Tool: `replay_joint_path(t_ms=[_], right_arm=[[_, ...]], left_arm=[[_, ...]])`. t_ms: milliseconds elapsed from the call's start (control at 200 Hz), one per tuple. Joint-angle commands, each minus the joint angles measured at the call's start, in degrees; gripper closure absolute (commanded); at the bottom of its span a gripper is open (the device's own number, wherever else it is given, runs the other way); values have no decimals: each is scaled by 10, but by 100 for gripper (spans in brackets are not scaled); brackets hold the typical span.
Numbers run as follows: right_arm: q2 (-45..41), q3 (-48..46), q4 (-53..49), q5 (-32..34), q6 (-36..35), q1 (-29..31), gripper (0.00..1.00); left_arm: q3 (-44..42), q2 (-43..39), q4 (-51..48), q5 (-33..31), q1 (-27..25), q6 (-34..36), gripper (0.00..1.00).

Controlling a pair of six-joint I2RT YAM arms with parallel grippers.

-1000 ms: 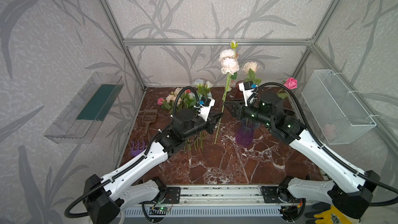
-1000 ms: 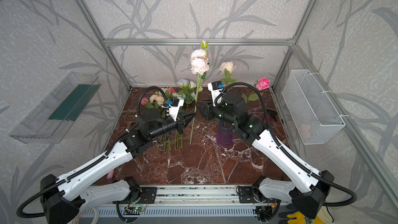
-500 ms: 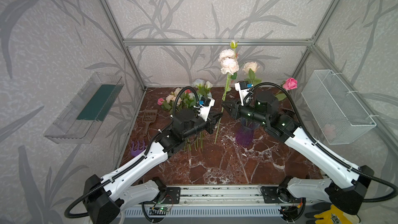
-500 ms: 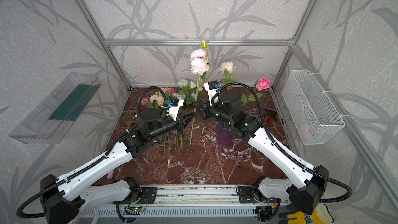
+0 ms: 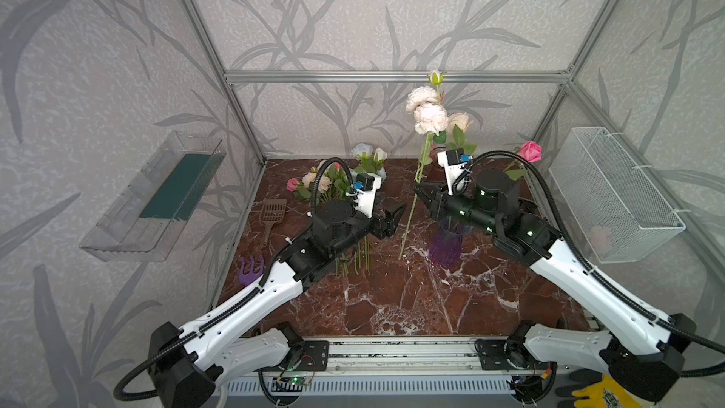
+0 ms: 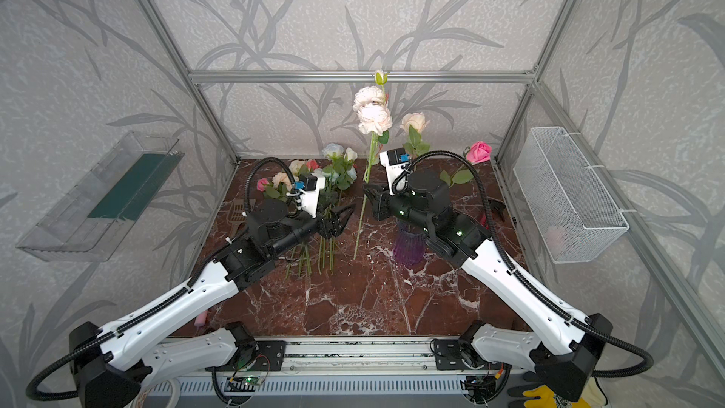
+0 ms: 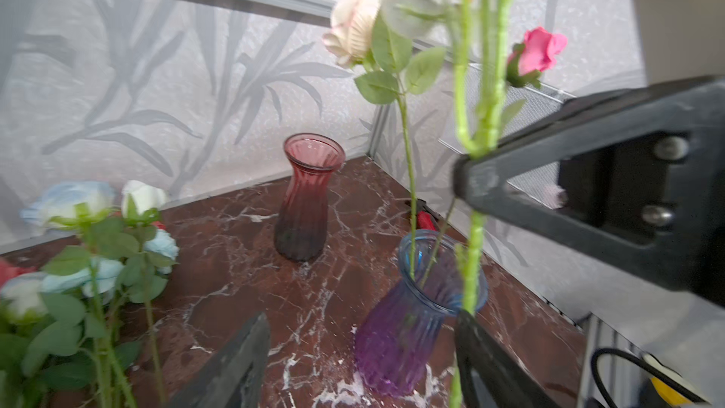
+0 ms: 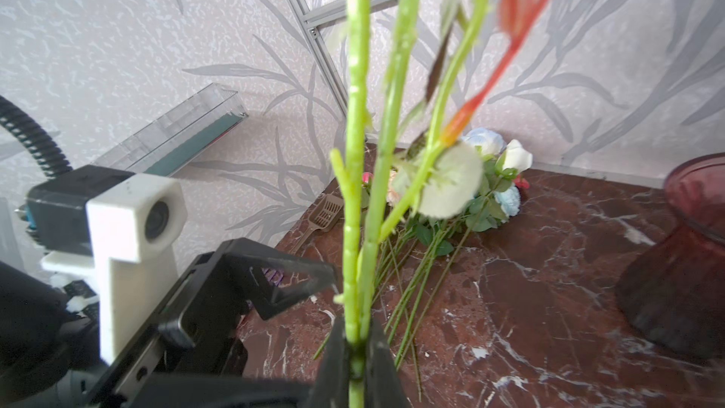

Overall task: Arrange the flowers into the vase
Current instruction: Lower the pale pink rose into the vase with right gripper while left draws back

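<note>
Vase (image 5: 445, 248) half hidden by R arm (image 5: 506, 225); stem (image 8: 355, 190) in R claw (image 8: 355, 347) blurred.

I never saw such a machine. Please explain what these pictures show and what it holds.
It is a robot with two arms, each ending in a gripper. Two pictures look down from above; two come from cameras on the wrists. On the marble table lie loose flowers, and there stand a red vase and a purple vase with two roses in it. The right gripper is shut on a tall flower stem. The left gripper is open beside it, holding nothing.
</note>
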Motion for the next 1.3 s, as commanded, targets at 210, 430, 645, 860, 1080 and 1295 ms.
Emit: replay_joint_path(t_ms=[210, 430, 645, 860, 1080, 1295], right_arm=[[-97, 52, -80, 169, -139, 2, 99], [-115, 77, -77, 241, -213, -12, 99], [-86, 74, -71, 222, -216, -58, 100], [-86, 10, -62, 183, -174, -102, 100], [-106, -84, -61, 169, -135, -102, 95], [-141, -155, -50, 178, -101, -102, 91]], left_arm=[[-45, -51, 57, -215, 1, 3, 23], [-45, -43, 57, -215, 0, 7, 23], [-43, -35, 55, -212, 0, 6, 23], [-42, -28, 53, -212, 0, 6, 23], [-40, -19, 51, -211, 0, 5, 23], [-38, -12, 49, -210, 1, 4, 23]])
